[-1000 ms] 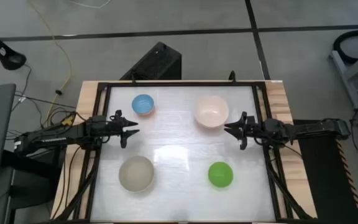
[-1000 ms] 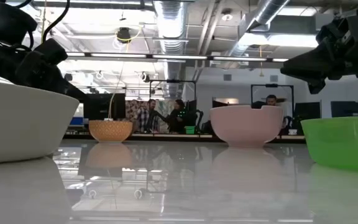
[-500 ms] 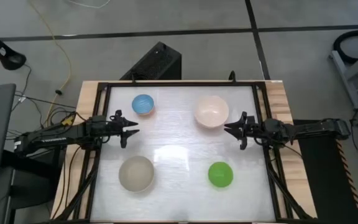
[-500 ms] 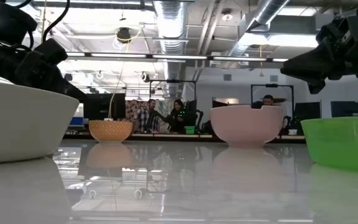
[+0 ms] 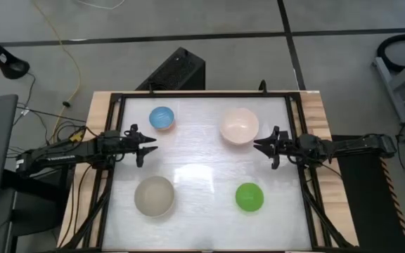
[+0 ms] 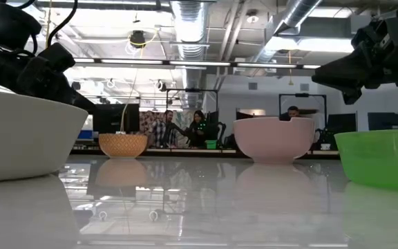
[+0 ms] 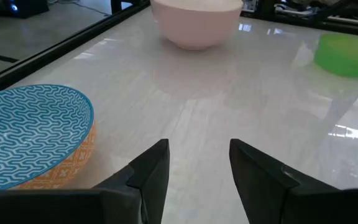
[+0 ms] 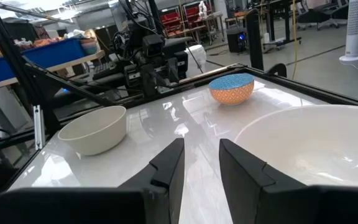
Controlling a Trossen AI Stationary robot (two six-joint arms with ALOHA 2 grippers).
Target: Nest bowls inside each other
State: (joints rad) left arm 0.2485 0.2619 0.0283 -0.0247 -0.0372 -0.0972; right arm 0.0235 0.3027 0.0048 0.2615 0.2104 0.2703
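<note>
Both arms lie low and level, reaching in from the table (image 5: 202, 169) side edges, tips pointing at each other across the middle. Left gripper (image 5: 148, 146) hovers between blue bowl (image 5: 162, 118) and grey bowl (image 5: 154, 196); fingers spread with a clear gap, holding nothing. Right gripper (image 5: 259, 147) sits just beside the pink bowl (image 5: 239, 126), green bowl (image 5: 249, 197) on its other side; fingers (image 8: 166, 163) part-open, narrow gap, empty.

All four bowls sit upright and well apart, one per quadrant, none nested.

White lettering on the left arm, too small to read.

Low view: grey bowl cut off at the frame edge, green one too; both grippers show only as dark shapes up top. People in the room behind, small and indistinct.
</note>
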